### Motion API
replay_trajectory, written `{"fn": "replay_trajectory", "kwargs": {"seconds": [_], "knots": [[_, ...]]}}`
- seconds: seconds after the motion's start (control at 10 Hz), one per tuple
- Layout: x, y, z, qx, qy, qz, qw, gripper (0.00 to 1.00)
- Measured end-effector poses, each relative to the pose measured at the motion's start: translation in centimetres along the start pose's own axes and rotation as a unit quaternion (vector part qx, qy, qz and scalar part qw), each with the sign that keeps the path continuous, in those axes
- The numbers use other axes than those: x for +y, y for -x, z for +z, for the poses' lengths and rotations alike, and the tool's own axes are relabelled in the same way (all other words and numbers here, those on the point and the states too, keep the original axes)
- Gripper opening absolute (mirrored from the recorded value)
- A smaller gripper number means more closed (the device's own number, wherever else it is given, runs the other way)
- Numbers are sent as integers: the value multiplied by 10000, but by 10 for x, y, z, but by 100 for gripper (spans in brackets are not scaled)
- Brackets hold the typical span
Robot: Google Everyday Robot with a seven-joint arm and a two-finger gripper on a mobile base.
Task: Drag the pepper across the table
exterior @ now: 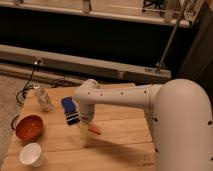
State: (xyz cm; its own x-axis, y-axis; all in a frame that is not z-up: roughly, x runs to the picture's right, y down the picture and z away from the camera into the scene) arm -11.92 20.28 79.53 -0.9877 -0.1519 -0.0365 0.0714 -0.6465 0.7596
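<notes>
Over at the left edge of the bench (122, 147), a red bowl (28, 127) is sitting with a white cup (31, 154) just beside it at six o'clock. A small pale bottle (44, 99) is standing at about one o'clock from the bowl. Moving right, a blue packet (70, 110) is lying flat.

Just at four o'clock from that packet, the fingers (87, 125) are pointing straight down, close to the wood. I cannot tell from here whether they are spread or pinched, or gripping anything. The pepper (94, 130) is lying on the bench just below them, stretching away toward four o'clock, near the middle of the boards. The big white arm (150, 100) is filling the right side.

To my eye the pepper is looking light and fairly firm, with a smooth skin that is likely slippery. Being tapered, it is apt to roll or swivel if pushed at one end. I am judging the thicker part, near the middle, to be the safest place to take hold, squeezing gently and keeping it low so that it is sliding along the grain rather than lifting.
</notes>
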Motion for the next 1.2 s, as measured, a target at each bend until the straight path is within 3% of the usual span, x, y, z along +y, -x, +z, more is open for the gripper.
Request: {"fn": "replay_trajectory", "kwargs": {"seconds": [0.4, 1.0, 1.2], "knots": [[6, -2, 13, 12, -125, -21, 9999, 78], [10, 1, 19, -112, -289, -105, 9995, 21], [11, 0, 19, -147, -318, -147, 9993, 10]]}}
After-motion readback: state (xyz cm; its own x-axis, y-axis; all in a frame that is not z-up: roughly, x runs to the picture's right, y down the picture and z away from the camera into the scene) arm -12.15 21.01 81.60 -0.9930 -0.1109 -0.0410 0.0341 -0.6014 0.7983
